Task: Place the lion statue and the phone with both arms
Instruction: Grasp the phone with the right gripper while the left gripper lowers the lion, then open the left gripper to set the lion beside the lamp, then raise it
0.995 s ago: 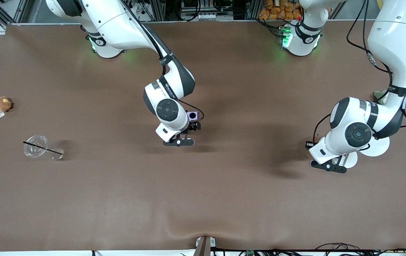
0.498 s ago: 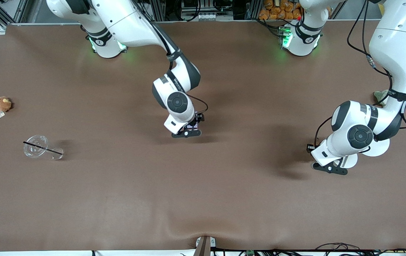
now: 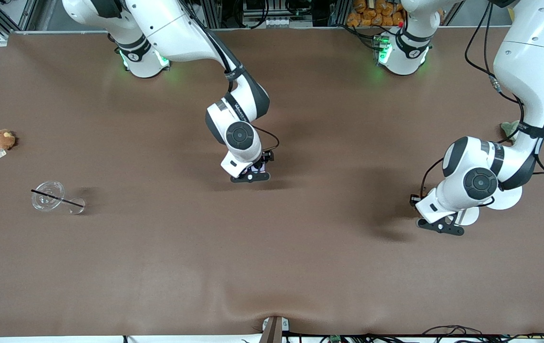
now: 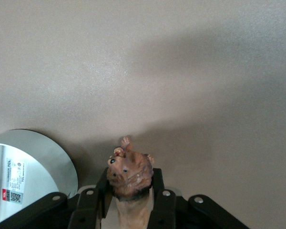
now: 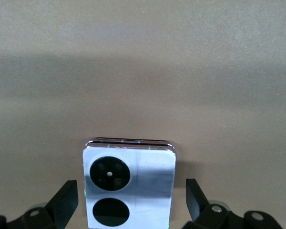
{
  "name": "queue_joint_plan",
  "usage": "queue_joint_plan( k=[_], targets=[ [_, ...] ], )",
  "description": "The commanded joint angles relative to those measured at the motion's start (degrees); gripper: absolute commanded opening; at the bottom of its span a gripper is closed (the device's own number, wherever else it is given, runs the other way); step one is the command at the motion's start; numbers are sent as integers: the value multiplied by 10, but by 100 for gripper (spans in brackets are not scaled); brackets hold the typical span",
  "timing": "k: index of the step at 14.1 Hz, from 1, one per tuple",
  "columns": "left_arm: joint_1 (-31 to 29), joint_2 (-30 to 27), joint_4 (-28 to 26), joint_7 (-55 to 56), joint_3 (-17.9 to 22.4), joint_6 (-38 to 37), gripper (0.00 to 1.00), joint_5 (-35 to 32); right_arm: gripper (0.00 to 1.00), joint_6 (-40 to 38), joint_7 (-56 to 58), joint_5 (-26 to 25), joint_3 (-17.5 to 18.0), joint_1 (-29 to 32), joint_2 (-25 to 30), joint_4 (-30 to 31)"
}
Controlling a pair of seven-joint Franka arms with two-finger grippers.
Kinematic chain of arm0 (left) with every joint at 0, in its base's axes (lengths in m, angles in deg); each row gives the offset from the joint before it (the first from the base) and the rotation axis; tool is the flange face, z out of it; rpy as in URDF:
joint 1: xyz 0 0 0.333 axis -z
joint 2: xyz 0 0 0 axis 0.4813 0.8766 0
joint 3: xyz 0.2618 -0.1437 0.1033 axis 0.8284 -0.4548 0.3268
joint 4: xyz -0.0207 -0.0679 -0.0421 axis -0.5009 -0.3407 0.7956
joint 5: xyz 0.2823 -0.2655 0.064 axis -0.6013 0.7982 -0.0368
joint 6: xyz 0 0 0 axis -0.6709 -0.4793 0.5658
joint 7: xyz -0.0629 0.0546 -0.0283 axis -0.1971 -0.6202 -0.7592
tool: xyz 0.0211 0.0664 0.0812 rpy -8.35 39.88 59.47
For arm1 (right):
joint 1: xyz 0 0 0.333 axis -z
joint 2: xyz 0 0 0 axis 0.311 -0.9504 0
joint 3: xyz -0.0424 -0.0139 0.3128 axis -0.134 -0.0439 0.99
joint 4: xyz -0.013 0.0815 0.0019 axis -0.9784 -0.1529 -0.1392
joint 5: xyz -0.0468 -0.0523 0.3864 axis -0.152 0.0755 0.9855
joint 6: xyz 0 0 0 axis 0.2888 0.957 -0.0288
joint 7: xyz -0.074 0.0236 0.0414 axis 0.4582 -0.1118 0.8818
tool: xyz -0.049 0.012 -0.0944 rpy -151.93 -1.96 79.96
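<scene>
The lavender phone (image 5: pixel 128 183) lies flat on the brown table, its two black camera circles facing up. My right gripper (image 5: pixel 128 202) is low over it and open, one finger on each side, neither touching it. In the front view this gripper (image 3: pixel 261 164) hides nearly all of the phone, near the table's middle. My left gripper (image 4: pixel 131 200) is shut on the reddish-brown lion statue (image 4: pixel 129 174), whose head sticks out past the fingers. In the front view the left gripper (image 3: pixel 417 200) hangs over the table beside a white disc, and the lion is hidden there.
Two white round discs (image 3: pixel 508 197) lie under the left arm; one also shows in the left wrist view (image 4: pixel 33 167). A grey-green plush (image 3: pixel 509 127) sits by the left arm. A brown tagged plush (image 3: pixel 4 139) and a tipped clear cup with a black straw (image 3: pixel 48 196) lie toward the right arm's end.
My right gripper has moved over the phone and come down, so the phone now sits between its open fingers. My left arm has shifted only slightly, still holding the lion.
</scene>
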Motion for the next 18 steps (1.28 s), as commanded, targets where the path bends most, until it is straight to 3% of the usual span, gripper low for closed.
queue_joint_plan(
  k=[1, 2, 3, 9, 13, 18],
  targets=[
    [-4, 1, 5, -4, -2, 9, 65, -14, 100, 2, -3, 7, -1, -3, 8, 14],
    [-4, -2, 6, -3, -2, 9, 92, -14, 100, 3, -4, 7, -1, -3, 8, 16],
    [-4, -5, 6, -3, -2, 8, 100, -14, 100, 3, -4, 8, -1, -3, 8, 16],
    [-1, -71, 6, 0, -9, -43, 100, -6, 100, 3, -5, 11, -1, -9, 0, 17],
    [-2, -122, 16, -4, -42, -99, 100, -2, 100, 4, -5, 12, -1, -12, -4, 17],
    [-1, -131, 130, -6, -76, -259, 100, 29, 100, 31, 27, -2, -1, -19, -11, 16]
  ],
)
